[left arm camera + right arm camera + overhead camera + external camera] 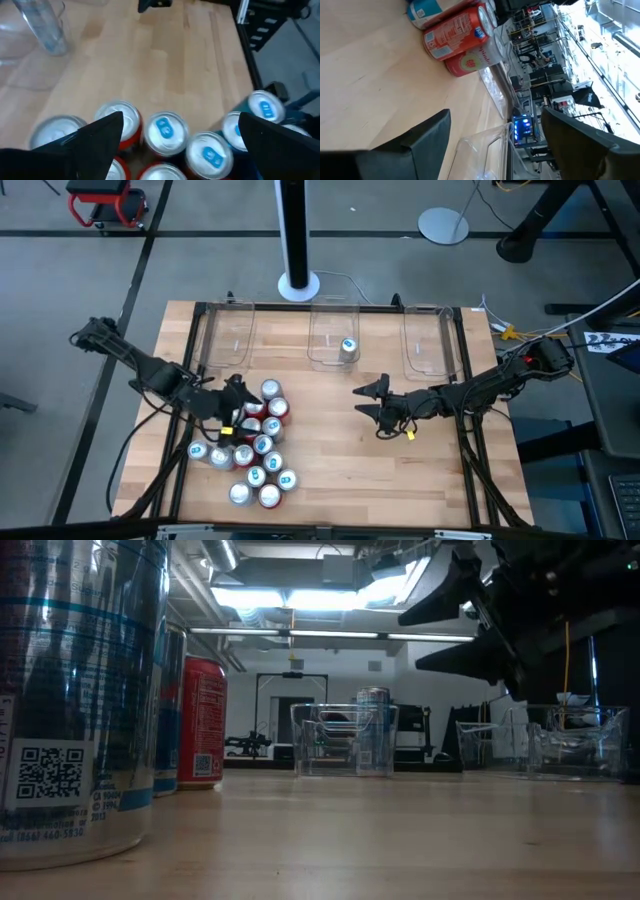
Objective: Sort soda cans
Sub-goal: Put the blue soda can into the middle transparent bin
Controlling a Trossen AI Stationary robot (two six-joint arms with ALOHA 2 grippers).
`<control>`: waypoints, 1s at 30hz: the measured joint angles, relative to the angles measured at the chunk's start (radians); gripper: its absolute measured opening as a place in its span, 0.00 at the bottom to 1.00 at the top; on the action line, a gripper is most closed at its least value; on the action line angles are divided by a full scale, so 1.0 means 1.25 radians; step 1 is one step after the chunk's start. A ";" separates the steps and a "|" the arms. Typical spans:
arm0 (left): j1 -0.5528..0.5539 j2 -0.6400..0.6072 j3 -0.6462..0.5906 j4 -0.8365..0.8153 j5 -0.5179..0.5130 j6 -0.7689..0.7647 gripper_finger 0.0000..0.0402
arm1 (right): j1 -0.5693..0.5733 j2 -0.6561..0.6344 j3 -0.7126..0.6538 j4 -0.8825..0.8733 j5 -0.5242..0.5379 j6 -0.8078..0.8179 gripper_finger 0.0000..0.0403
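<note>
The cluster of soda cans (250,450) is partly covered by the left gripper (238,402), whose dark body hides several tops in the high view, so an exact count cannot be made there. In the low view the nearest can (75,700) is cut off at the frame's edge and screens most of the cans behind it; only one red can (203,723) stands clear. The left gripper hangs over the far edge of the cluster with its jaws spread wide and nothing between them; in the left wrist view its two fingers (95,140) straddle silver tops, some with blue tabs, over red bodies. Beyond the cluster, along the table's far edge, stand three clear bins: the left bin (228,340), the middle bin (318,345) and the right bin (430,345). One blue-topped can (348,348) stands upright inside the middle bin, well apart from the cluster. To the right of the cluster, over bare wood, the right gripper (370,402) hovers with its jaws parted and empty, pointing toward the cans. The right wrist view shows red cans (462,32) lying across its tilted frame beside a bin wall; the print on their labels is too small to read.
</note>
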 joint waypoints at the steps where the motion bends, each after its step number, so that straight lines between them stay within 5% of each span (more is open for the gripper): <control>1: -0.001 0.001 0.006 -0.020 0.014 -0.013 0.95 | 0.000 0.000 0.000 0.003 0.000 -0.001 0.77; 13: -0.078 0.000 0.123 -0.477 0.169 -0.413 0.94 | 0.000 0.000 0.000 0.008 0.001 -0.018 0.77; 17: -0.134 0.001 0.125 -0.509 0.243 -0.564 0.94 | 0.000 0.000 0.000 0.008 0.001 -0.018 0.77; 30: -0.303 0.074 0.125 -0.541 0.239 -0.784 0.94 | 0.000 0.000 0.000 0.008 0.002 -0.020 0.77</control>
